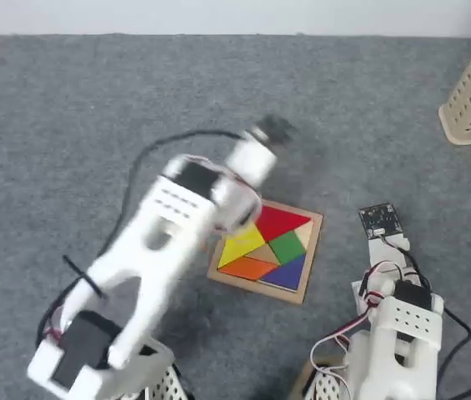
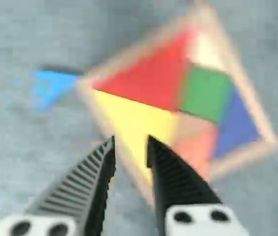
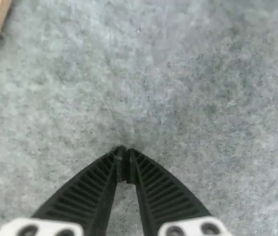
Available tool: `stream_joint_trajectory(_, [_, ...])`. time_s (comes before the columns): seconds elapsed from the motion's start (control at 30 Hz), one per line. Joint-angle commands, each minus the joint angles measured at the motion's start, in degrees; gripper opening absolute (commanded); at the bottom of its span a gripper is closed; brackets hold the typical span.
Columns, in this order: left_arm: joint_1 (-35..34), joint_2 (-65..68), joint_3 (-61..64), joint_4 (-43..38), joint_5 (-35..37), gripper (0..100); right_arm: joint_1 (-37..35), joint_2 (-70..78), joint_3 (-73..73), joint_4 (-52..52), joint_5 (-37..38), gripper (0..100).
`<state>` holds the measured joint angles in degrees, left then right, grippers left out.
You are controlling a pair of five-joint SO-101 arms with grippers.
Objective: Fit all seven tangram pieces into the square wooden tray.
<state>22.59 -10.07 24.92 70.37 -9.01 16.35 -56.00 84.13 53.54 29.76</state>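
The square wooden tray [image 1: 258,287] lay on the grey carpet [image 1: 68,108] between the two arms, turned only slightly, an edge roughly facing them. In it we saw the red triangle [image 2: 151,73], yellow triangle [image 2: 134,120], green square [image 2: 205,93], dark blue piece [image 2: 237,125] and orange piece [image 2: 195,145] set edge to edge. A pale patch beside the green square was either bare wood or a cream piece; we could not tell which. One light blue piece [image 2: 50,86] lay outside on the carpet, just beside a tray corner. The left gripper [image 2: 130,140] was moving fast over the yellow triangle, its claw slightly spread and empty. The right gripper [image 3: 123,150] was parked over bare carpet beside the tray, claw pressed together on nothing, which kept it clear of the other arm.
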Motion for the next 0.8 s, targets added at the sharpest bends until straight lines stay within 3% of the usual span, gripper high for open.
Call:
stream_joint_trajectory(0.0, [-9.41,3.78,-2.59,-8.97,4.75,17,-0.48,-1.36,-0.53,-0.75,1.14,0.6])
stream_joint_trajectory(0.13, [-11.96,13.80,-7.43,-11.43,10.81,17,-0.48,-1.36,-0.53,-0.75,1.14,0.6])
stream_joint_trajectory(0.3, [-12.75,25.41,-18.77,-4.92,18.02,17,-0.40,-1.36,-0.53,-0.84,1.05,0.6])
stream_joint_trajectory(0.6, [-35.60,23.56,-22.73,-0.97,19.52,18,-1.45,-0.66,-3.43,-10.33,0.97,0.9])
stream_joint_trajectory(0.77, [-40.62,23.82,-17.19,-2.02,17.76,18,-12.18,8.31,-22.51,2.42,-0.97,9.0])
